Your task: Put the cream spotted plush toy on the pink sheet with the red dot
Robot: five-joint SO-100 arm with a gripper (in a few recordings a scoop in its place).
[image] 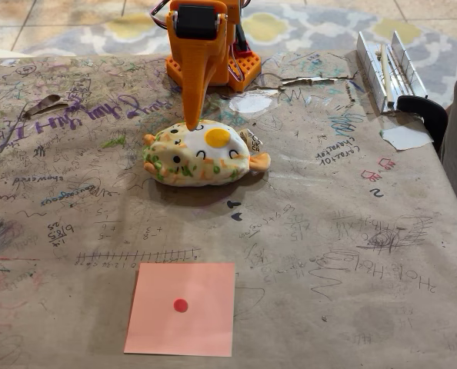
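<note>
Orange two-finger claw touches the top of the oval cream spotted plush toy; I cannot tell its spread. Plush lies left-to-right, far from the near salmon-pink paper sheet with red dot.

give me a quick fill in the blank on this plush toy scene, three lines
1. The orange hand points down at the ____ of the cream spotted plush toy.
2. The pink sheet has a ____ dot at its centre.
3. In the fixed view, the sheet lies ____ the toy, nearer the camera.

Missing words: top; red; below
</note>
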